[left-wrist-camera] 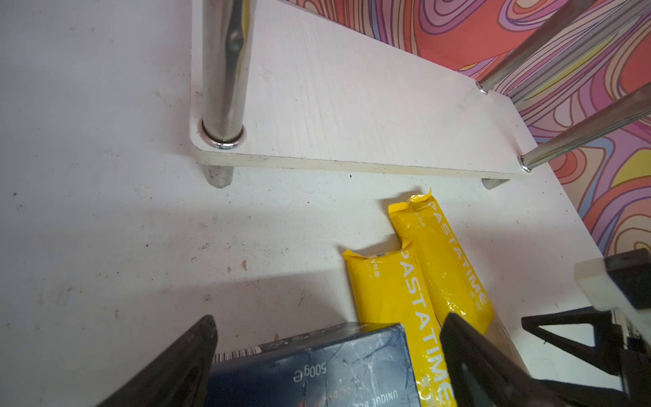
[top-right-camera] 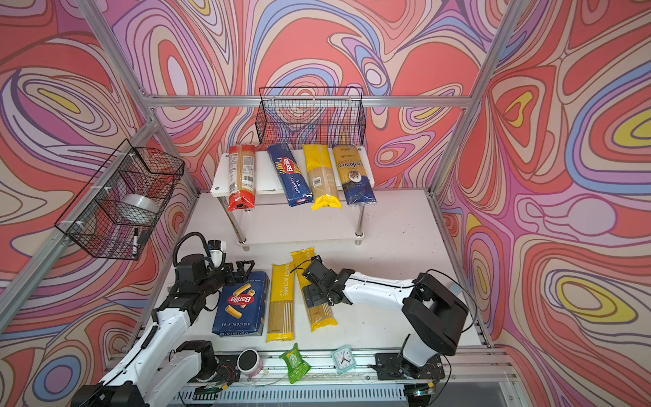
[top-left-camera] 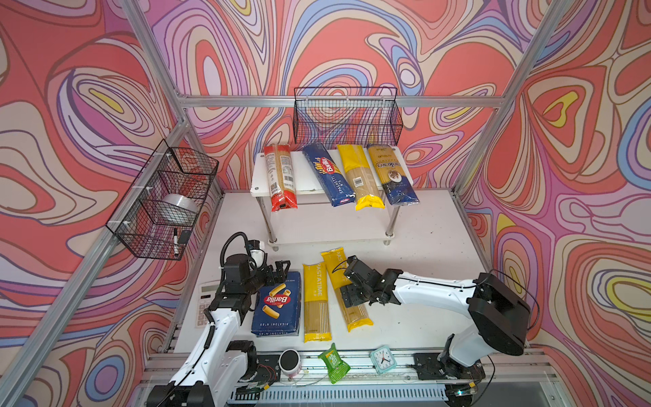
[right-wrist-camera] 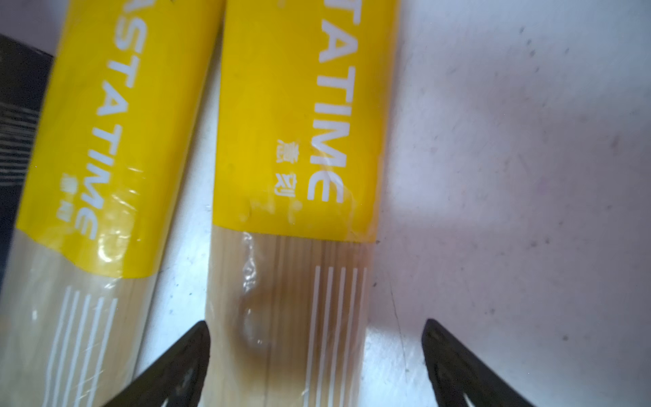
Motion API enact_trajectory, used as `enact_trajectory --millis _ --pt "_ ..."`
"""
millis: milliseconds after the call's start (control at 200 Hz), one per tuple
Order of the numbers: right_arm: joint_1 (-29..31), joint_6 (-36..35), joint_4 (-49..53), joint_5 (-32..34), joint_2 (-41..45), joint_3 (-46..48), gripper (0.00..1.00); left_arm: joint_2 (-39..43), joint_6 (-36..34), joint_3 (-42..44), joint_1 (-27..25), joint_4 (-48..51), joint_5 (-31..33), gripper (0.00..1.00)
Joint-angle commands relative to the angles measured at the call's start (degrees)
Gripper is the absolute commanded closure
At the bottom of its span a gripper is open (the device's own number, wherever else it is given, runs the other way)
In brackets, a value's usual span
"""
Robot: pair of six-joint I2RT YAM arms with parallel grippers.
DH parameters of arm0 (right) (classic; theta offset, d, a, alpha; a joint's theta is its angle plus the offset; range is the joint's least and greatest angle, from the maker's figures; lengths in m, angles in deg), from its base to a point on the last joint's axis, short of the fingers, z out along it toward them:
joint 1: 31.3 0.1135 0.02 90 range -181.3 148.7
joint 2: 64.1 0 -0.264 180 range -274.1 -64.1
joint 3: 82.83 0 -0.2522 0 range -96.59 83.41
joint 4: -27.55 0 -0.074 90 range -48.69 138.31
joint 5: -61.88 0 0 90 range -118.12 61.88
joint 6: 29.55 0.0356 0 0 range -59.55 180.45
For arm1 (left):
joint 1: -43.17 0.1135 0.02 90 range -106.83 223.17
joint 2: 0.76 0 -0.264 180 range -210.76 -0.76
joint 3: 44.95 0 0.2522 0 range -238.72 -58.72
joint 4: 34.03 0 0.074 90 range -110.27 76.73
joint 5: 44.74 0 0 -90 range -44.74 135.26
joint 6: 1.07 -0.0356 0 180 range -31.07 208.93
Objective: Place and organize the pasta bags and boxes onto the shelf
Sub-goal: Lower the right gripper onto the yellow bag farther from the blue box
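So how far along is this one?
Done: red spaghetti bag, Barilla spaghetti box, yellow bag and gold-and-blue bag lie on the shelf's top tier. In hand: the open right pincer straddles the tilted Pastatime bag; the open left pincer hovers at the rigatoni box. Left: those two plus the other Pastatime bag, on the table.

Shelf (top-left-camera: 299,169), upper centre, holds left bag (top-left-camera: 280,178), spaghetti box (top-left-camera: 327,174), middle bag (top-left-camera: 360,176), right bag (top-left-camera: 392,174). Below, on the desk (top-left-camera: 429,253): rigatoni box (top-left-camera: 276,304), then two bags (top-left-camera: 316,303) (top-left-camera: 356,315) rightward.
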Motion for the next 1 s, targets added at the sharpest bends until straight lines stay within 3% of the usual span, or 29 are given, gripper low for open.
enact_trajectory --millis 0,175,381,476,997 --pt "-1.3 -4.7 3.9 2.3 2.6 -1.2 0.03 2.0 -1.1 1.3 0.1 -1.7 -0.7 0.0" --pt "-0.5 -4.4 -3.4 -7.2 2.3 1.0 0.02 3.4 -0.7 2.0 0.1 -1.7 0.2 0.0" --pt "0.2 -7.3 -4.3 -6.4 2.0 3.0 0.02 3.3 -0.2 1.8 0.1 -1.3 1.5 0.0" --pt "0.5 -8.3 -0.9 -2.6 0.1 1.5 0.02 3.8 -0.3 2.1 0.1 -1.3 1.2 0.0" --pt "2.7 -7.9 -5.3 -5.5 -7.3 -0.6 0.02 3.6 0.1 1.9 0.1 -1.0 2.4 0.0"
